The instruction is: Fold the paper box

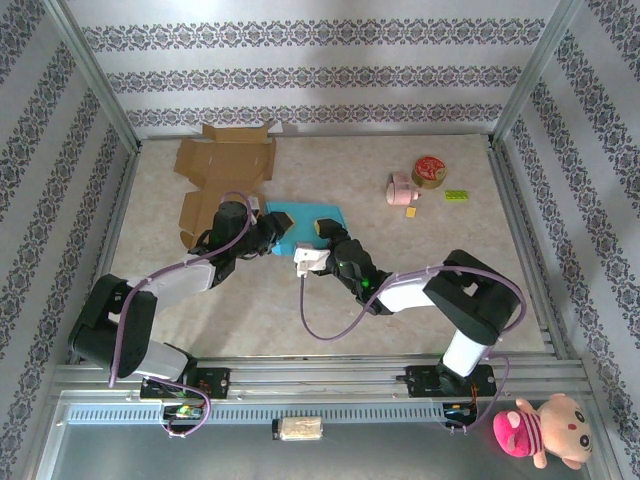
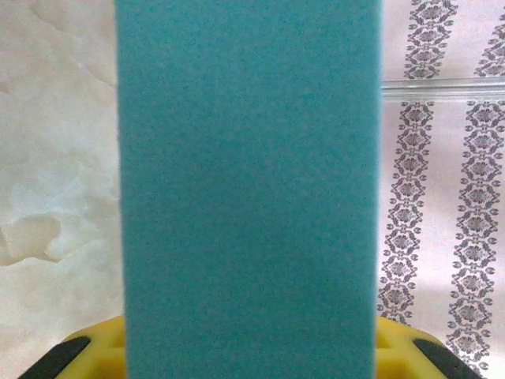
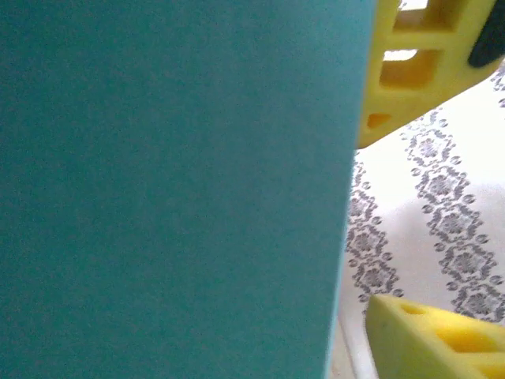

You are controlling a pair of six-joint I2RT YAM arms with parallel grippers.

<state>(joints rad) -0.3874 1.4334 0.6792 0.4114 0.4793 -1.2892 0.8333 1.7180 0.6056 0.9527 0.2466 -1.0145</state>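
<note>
The teal paper box is held up above mid-table between the two arms. My left gripper reaches it from the left and my right gripper from the right. In the left wrist view a teal panel stands upright between my two yellow fingers, which are closed on it. In the right wrist view the teal panel hides one finger. The other yellow finger sits far to the side. A yellow finger of the other gripper shows beyond the panel's edge.
Flat brown cardboard pieces lie at the back left, one partly under the left arm. A pink object, a round tin and a small green item sit at the back right. Patterned walls surround the table.
</note>
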